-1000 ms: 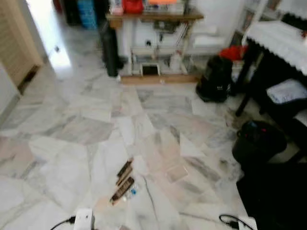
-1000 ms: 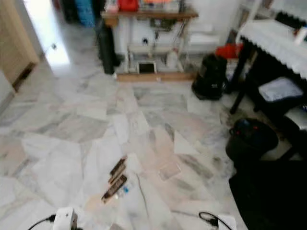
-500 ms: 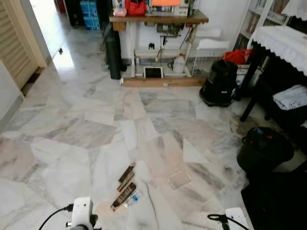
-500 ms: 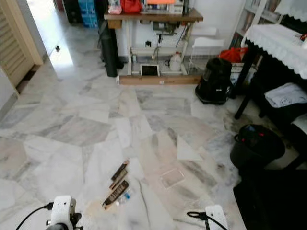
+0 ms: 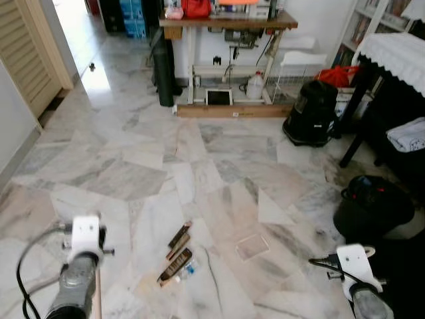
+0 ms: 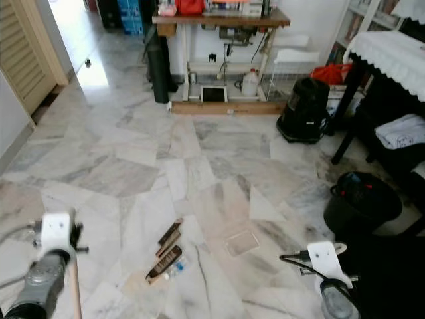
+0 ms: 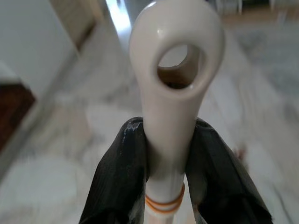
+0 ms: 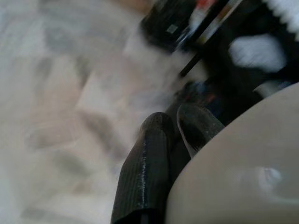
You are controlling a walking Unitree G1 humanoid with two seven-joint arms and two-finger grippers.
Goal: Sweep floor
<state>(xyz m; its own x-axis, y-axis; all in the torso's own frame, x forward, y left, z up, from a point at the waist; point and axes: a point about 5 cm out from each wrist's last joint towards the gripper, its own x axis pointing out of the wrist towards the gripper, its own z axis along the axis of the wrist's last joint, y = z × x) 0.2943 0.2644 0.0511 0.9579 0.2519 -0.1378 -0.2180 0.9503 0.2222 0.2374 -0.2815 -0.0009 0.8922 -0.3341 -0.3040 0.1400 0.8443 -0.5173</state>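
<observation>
Several brown wrappers and a bit of clear plastic (image 5: 178, 254) lie on the marble floor (image 5: 133, 179) just ahead of me. In the left wrist view my left gripper (image 7: 166, 135) is shut on a white broom handle (image 7: 173, 70) with a hanging hole at its end. From the head, the left wrist (image 5: 86, 234) stands at the lower left, with the pale broom stick (image 5: 98, 299) running down beside it. My right wrist (image 5: 355, 264) shows at the lower right. Its black fingers (image 8: 149, 158) lie close together over the floor, beside a pale beige rounded surface (image 8: 243, 168).
A black bin (image 5: 372, 206) stands to the right, close to my right arm. Behind it is a dark table with a white lace cloth (image 5: 398, 53). A black bag (image 5: 312, 119), a wooden table (image 5: 226, 23) and a black cylinder (image 5: 164, 73) line the far wall.
The camera has shifted and the blur has gone. Both wrists have risen into the picture, the left one higher and further left. The wrappers lie where they were.
</observation>
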